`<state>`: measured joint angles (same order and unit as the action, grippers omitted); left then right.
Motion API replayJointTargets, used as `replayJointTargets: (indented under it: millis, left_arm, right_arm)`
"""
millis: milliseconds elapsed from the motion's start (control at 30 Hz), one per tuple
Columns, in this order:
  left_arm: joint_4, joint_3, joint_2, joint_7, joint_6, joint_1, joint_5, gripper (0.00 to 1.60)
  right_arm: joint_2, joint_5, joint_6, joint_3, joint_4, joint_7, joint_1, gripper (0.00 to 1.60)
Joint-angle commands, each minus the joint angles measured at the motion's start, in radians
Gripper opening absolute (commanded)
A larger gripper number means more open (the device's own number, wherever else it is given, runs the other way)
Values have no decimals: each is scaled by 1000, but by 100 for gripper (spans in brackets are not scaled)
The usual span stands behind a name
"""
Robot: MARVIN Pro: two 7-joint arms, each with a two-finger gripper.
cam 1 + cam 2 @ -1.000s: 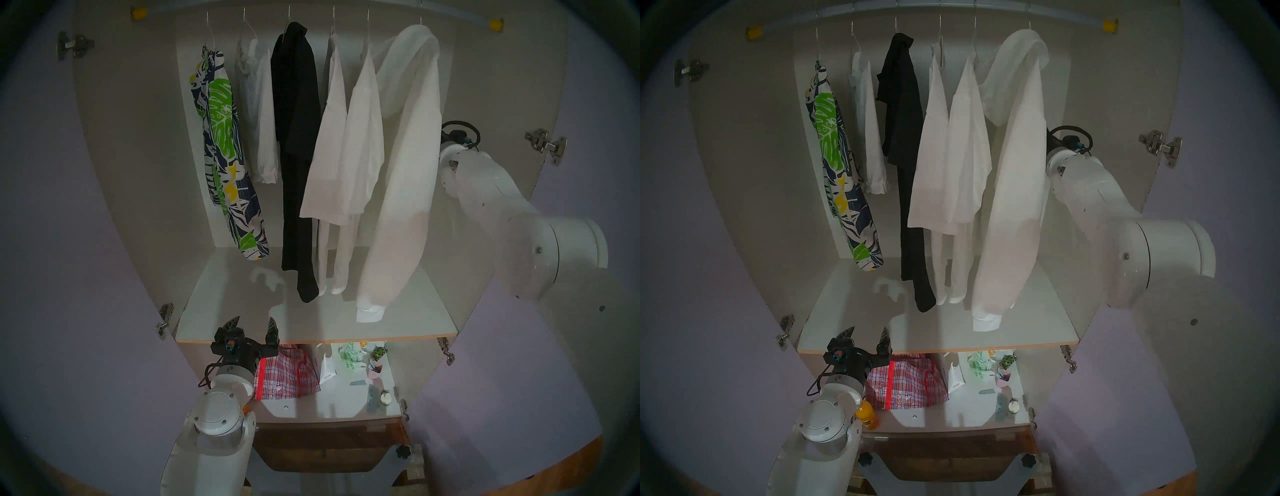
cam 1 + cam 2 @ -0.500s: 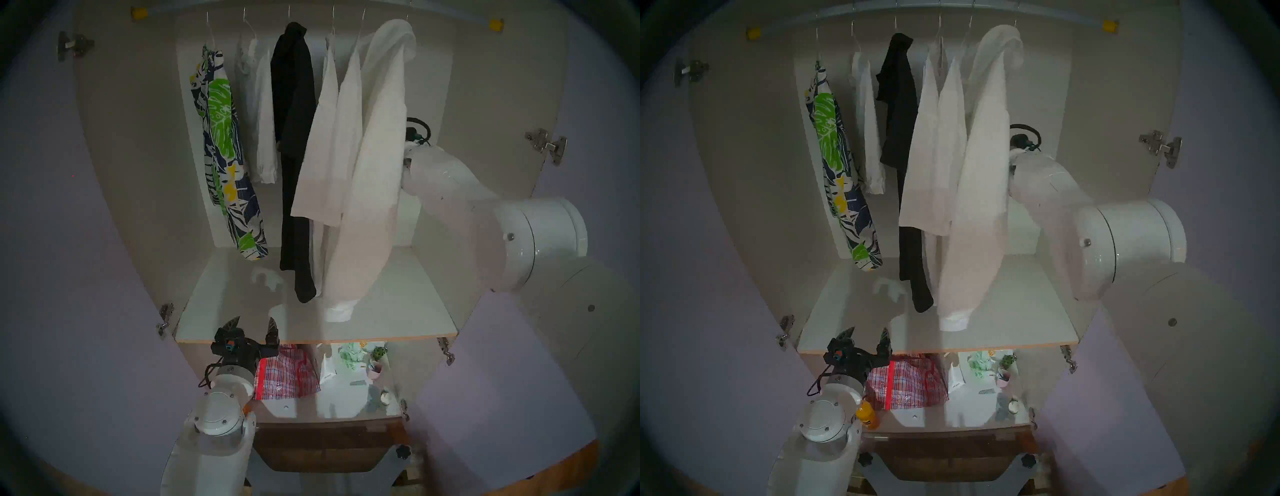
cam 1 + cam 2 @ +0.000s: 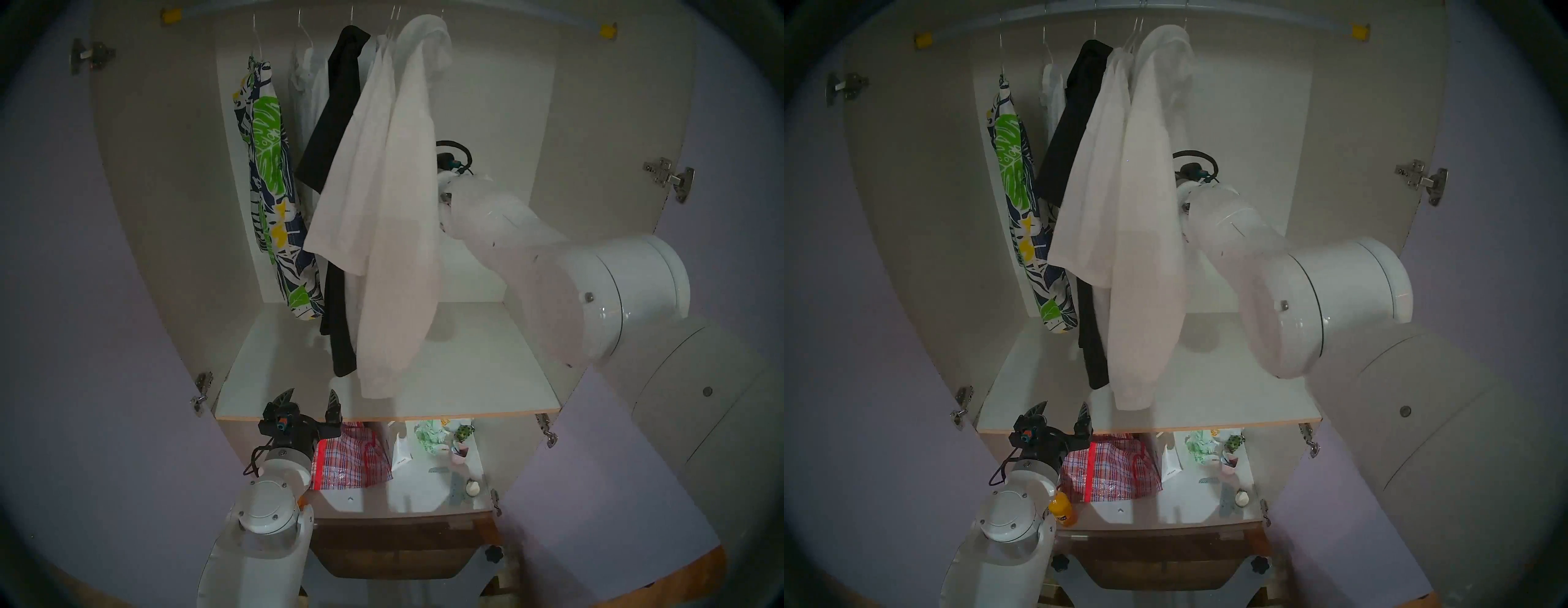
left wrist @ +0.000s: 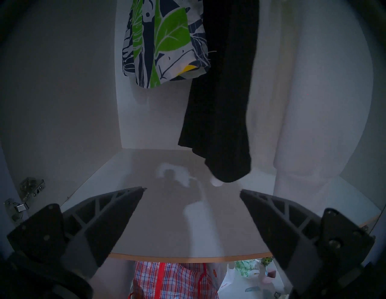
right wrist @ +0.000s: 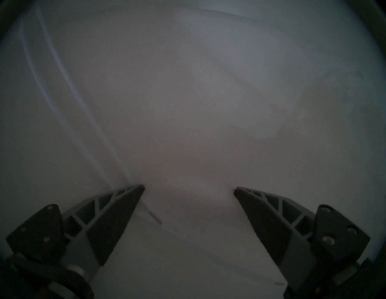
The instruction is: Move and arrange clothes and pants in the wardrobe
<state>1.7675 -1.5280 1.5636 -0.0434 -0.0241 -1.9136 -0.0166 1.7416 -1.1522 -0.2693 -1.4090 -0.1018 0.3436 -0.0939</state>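
Right gripper (image 5: pixel 189 189) spread open, I see its fingertips against the long white jacket (image 3: pixel 399 220); clothes bunched left of rail (image 3: pixel 530 15) centre; left gripper (image 3: pixel 309 401) open, empty, below them

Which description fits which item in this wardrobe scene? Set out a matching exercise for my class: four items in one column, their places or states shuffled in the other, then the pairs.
Items
1. green, navy and yellow leaf-print garment
2. long white jacket
3. red plaid bag
4. left pincer

Descriptions
A. under the white shelf
B. open, by the shelf's front edge
C. leftmost on the rail
D. pressed against the right arm

Pairs: 1-C, 2-D, 3-A, 4-B
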Motion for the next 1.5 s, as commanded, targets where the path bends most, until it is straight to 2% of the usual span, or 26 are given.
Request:
replayJointTargets:
  millis: [0,633,1000,1467]
  left_arm:
    - [23,2,0,2,-7,12,0,160]
    - [13,3,0,-1,-7,16,0,160]
    - [5,3,0,-5,-7,20,0,160]
    - [-6,5,0,-10,-8,27,0,160]
  right_arm:
    - [47,-3,-19,0,-26,4,36,160]
    - [265,-1,-26,1,-26,-45,57,160]
    - [265,4,-39,21,-29,-54,32,160]
    - [265,18,-76,92,-60,-53,5,160]
